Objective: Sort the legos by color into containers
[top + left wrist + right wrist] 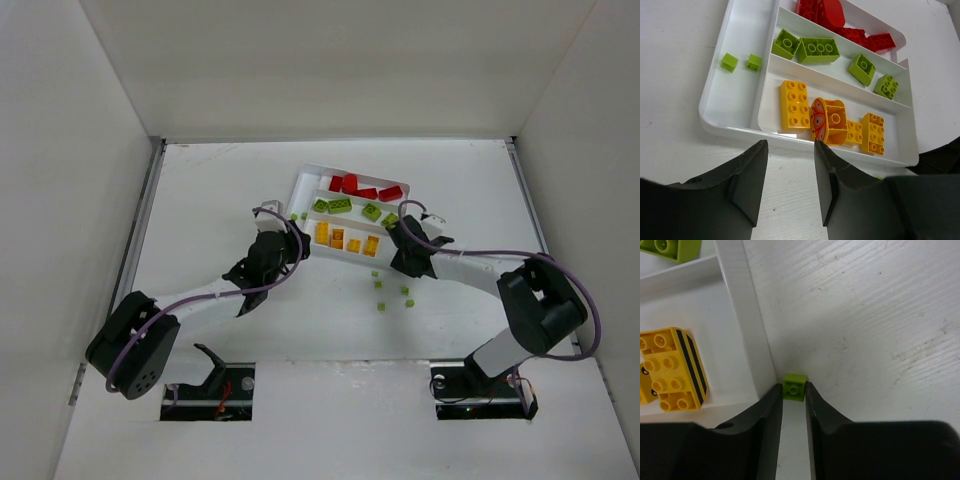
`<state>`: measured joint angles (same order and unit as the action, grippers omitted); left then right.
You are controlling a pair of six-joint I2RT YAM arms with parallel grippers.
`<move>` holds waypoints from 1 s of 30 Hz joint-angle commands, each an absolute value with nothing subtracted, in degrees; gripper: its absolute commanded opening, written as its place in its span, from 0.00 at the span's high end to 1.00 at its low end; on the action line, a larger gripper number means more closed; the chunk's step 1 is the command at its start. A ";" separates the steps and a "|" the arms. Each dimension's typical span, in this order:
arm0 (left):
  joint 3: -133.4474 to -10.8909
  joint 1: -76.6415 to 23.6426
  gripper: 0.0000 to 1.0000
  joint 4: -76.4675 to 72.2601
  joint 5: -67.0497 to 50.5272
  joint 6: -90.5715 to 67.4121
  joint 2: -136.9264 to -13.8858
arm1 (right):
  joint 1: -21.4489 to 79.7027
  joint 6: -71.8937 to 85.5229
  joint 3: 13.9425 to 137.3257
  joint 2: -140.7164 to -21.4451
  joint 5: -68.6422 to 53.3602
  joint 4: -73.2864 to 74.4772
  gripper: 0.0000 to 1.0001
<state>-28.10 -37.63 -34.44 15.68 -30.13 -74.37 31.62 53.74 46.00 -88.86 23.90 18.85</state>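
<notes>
Left gripper (pixel 296 232) and right gripper (pixel 396 226) flank the glossy white plastic tray (pixel 303 188) from above, its long axis running left to right on a slight slant, with red, green and yellow legos (pixel 340 205) in separate slots and loose green bricks (pixel 381 306) on the matte table (pixel 200 200). At the left wrist, the jaws stand open and empty before the tray, with two tiny green studs (pixel 729 62) in its end slot. At the right wrist, the fingers (pixel 817 407) pinch a small square studded green brick (pixel 794 386) on the table just beside the tray's corner.
</notes>
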 commanded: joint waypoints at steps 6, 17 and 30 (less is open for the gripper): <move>-26.37 -35.91 0.60 -38.05 15.64 -30.85 -71.81 | 35.63 53.79 44.83 -83.07 27.42 17.92 0.78; -18.55 -24.32 0.59 -39.20 18.99 -36.99 -61.62 | 45.74 46.51 62.99 -90.94 20.40 9.16 0.77; -17.14 -16.83 0.60 -39.37 14.59 -41.57 -63.72 | 45.92 40.52 95.96 -121.10 14.76 6.06 0.77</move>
<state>-17.23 -17.08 -36.88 15.66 -40.53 -62.92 45.82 42.89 90.32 -119.81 15.53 7.31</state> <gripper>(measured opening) 0.404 0.253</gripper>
